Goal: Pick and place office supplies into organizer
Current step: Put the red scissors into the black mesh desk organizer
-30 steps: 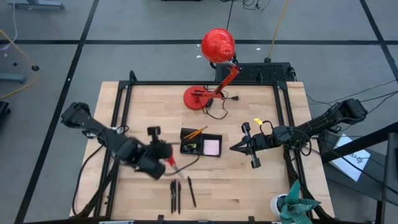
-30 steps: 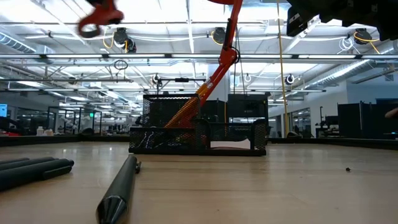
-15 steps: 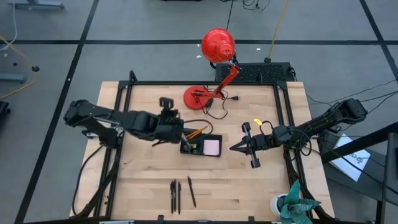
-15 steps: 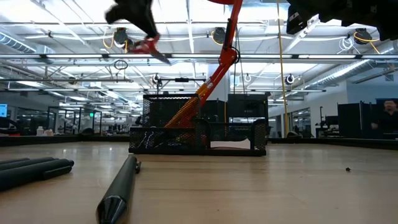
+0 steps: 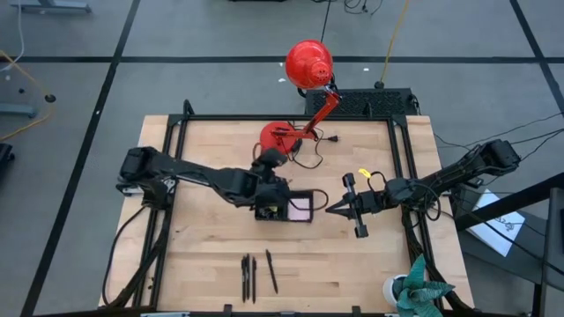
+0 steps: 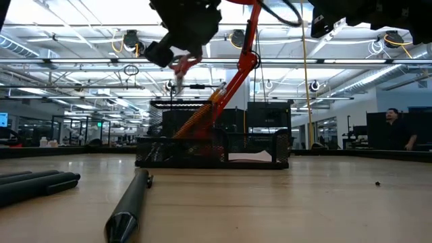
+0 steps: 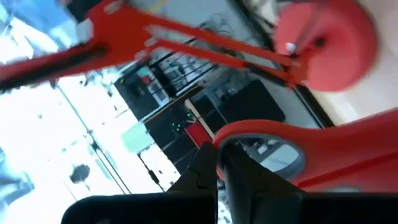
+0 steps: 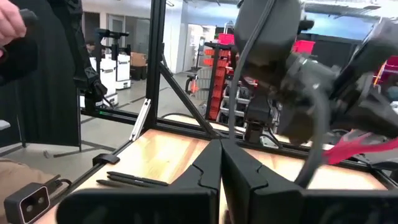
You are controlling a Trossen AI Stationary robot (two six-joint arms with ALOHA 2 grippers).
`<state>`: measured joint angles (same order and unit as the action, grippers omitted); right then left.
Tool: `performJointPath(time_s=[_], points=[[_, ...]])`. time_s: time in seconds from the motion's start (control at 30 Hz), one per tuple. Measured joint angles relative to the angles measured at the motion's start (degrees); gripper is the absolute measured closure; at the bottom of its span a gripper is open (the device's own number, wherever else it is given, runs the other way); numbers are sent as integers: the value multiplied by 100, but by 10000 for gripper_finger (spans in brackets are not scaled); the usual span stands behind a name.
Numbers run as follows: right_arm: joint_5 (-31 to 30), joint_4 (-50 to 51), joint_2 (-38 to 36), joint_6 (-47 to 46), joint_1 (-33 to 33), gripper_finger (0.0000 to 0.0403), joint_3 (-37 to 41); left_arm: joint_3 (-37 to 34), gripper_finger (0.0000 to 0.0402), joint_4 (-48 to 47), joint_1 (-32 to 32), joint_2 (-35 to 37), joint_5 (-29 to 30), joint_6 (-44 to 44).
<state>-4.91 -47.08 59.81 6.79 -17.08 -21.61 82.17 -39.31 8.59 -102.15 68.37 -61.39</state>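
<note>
- Overhead, the red-handled scissors (image 7: 292, 146) were in my left gripper (image 5: 275, 195), its fingers clamped together on a red handle loop (the wrist camera showed that loop curving right past my dark fingers (image 7: 205, 171)).
- In the low view the scissors (image 6: 181, 66) hung below that gripper, above the organizer (image 6: 212, 150) and clear of it; I could not tell which compartment they were over.
- The organizer (image 5: 304, 217) sat near the middle of the table (image 5: 203, 251), with the pink sticky-note pad (image 5: 300, 208) lying in its low flat section and an orange pencil (image 6: 196, 121) leaning out of the taller section.
- My left arm reached in from the table's left side, its gripper over the organizer's left end.
- Just behind stood the red desk lamp (image 5: 307, 63), its round base (image 5: 280, 136) on the table's far side.
- Three black pens (image 5: 256, 275) lay side by side near the front edge, well apart from the organizer.
- My right gripper (image 5: 333, 210) waited to the right of the organizer, fingers pressed together and holding nothing, pointing toward it.
- A person (image 6: 397, 129) stood in the room far behind the table.
</note>
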Motion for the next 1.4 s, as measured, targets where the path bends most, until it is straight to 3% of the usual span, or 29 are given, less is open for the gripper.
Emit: performJointPath(time_s=[0.33, 0.7, 1.13, 1.4], points=[[2, 91, 13, -111, 2, 399, 0, -5, 396, 633, 97, -1, 161, -682], [4, 121, 14, -120, 0, 399, 0, -2, 397, 615, 588, -281, 21, -1778], [0, 113, 15, -158, 0, 399, 0, -5, 401, 706, 657, -894, 3, -1978], [-162, 265, 15, -160, 0, 399, 0, -7, 401, 818, 716, -913, 6, -1971]])
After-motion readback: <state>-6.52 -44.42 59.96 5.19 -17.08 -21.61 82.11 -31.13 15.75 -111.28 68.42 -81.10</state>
